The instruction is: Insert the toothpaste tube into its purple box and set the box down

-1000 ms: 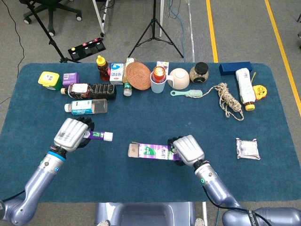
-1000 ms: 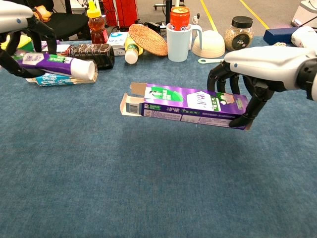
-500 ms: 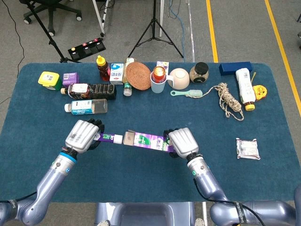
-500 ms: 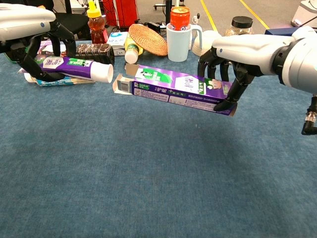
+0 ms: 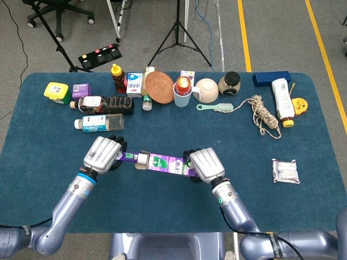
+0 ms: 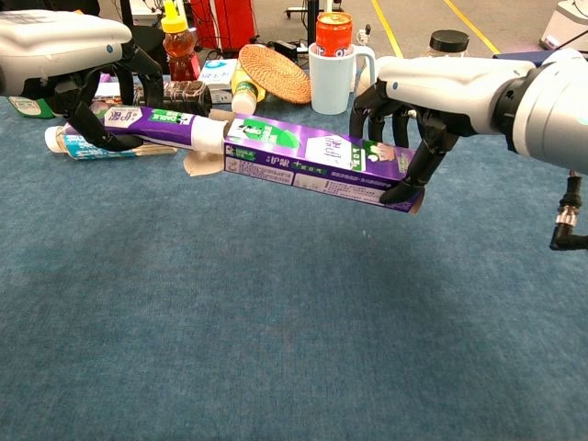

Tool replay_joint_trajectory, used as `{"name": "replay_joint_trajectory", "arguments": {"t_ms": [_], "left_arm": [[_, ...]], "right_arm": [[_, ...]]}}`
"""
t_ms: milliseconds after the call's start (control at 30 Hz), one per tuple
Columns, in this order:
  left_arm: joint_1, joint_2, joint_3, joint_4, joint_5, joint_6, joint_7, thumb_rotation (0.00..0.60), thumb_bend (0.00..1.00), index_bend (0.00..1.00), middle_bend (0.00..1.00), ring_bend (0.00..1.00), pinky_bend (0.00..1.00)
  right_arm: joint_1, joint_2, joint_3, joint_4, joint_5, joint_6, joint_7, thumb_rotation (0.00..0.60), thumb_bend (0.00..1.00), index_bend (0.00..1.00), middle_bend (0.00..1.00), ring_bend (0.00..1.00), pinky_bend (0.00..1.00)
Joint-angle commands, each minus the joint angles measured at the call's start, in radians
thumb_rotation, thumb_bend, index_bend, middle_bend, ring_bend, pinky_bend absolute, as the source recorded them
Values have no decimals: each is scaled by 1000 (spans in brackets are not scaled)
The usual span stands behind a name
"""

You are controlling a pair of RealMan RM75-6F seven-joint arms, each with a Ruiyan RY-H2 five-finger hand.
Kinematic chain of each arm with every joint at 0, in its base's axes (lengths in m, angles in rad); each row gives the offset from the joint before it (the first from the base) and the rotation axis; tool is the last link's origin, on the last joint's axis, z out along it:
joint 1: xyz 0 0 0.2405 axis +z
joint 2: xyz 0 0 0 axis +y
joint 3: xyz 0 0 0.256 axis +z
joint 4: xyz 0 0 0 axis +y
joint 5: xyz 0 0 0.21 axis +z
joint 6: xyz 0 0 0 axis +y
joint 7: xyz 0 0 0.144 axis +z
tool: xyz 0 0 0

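My left hand (image 5: 104, 153) (image 6: 83, 55) grips the purple toothpaste tube (image 6: 152, 128) (image 5: 129, 157) above the table, white cap pointing right. The cap (image 6: 210, 138) sits at the open mouth of the purple box (image 6: 317, 163) (image 5: 165, 163), between its flaps; how far it is inside I cannot tell. My right hand (image 5: 205, 166) (image 6: 432, 96) holds the box by its far right end, lifted off the blue cloth and tilted slightly down to the right. Tube and box lie in one line between the hands.
A row of items lines the far edge of the table (image 5: 49, 179): honey bottle (image 5: 118, 77), wicker coaster (image 5: 160, 86), mug with a can (image 5: 183, 90), bowl (image 5: 206, 90), jar (image 5: 232, 82), rope (image 5: 263, 115). A clear bottle (image 5: 100, 123) lies just behind my left hand. A wrapped packet (image 5: 285, 170) lies at right.
Both hands moved toward each other. The tube's cap went from a gap left of the box to its open mouth. The box shifted left and up.
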Motion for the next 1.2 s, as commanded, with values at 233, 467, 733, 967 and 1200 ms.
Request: {"name": "replay_joint_trajectory", "arguments": {"t_ms": [233, 467, 733, 967, 1200], "left_arm": [[-13, -7, 7, -12, -11, 13, 7, 600, 335, 541, 380, 362, 598], [-25, -12, 15, -27, -26, 26, 35, 600, 334, 541, 380, 362, 598], [-43, -32, 20, -23, -49, 48, 76, 600, 335, 541, 380, 362, 598], [-55, -69, 12, -20, -73, 90, 110, 600, 335, 541, 380, 362, 598], [-60, -84, 17, -29, -72, 105, 119, 600, 334, 541, 380, 362, 598]], "right_arm": [[9, -17, -20, 4, -18, 17, -13, 600, 295, 433, 491, 493, 576], [15, -35, -23, 21, -11, 28, -20, 600, 295, 432, 493, 493, 577], [18, -35, -27, 11, -12, 33, -20, 600, 295, 433, 493, 494, 576], [16, -41, -47, -5, -32, 33, -19, 600, 295, 432, 493, 493, 577], [21, -54, -44, -5, -33, 44, -31, 600, 296, 433, 494, 494, 576]]}}
